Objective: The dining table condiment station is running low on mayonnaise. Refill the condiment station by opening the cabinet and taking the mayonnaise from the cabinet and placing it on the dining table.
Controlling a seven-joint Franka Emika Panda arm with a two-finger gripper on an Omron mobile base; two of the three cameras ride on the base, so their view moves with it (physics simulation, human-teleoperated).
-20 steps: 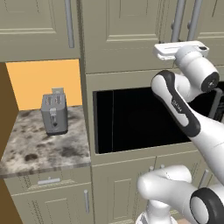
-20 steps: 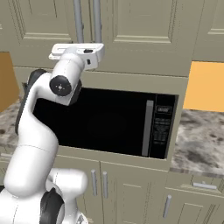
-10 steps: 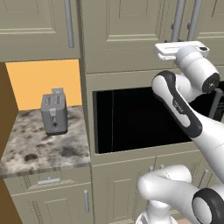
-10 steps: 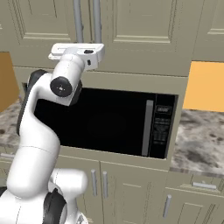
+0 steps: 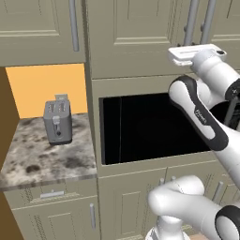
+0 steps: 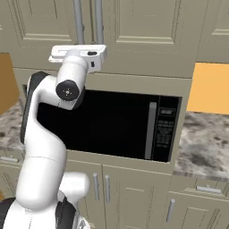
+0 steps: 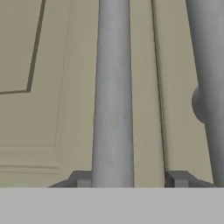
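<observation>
claw [image 7: 124, 179] closed in around left cabinet handle [image 7: 112, 96]

A kitchen: toaster [image 5: 57, 122] on marble counter [image 5: 42, 161], built-in microwave [image 6: 112, 125], panelled cabinets [image 5: 136, 33].

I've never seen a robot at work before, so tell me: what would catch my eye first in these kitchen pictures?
First, the big white arm reaching up, its end effector closed around the left of two long grey bar handles where the doors of the cabinet meet. Below it is a wide black microwave built into the wall. Off to the left, a small silver toaster stands on a marbled counter before an orange wall.
</observation>
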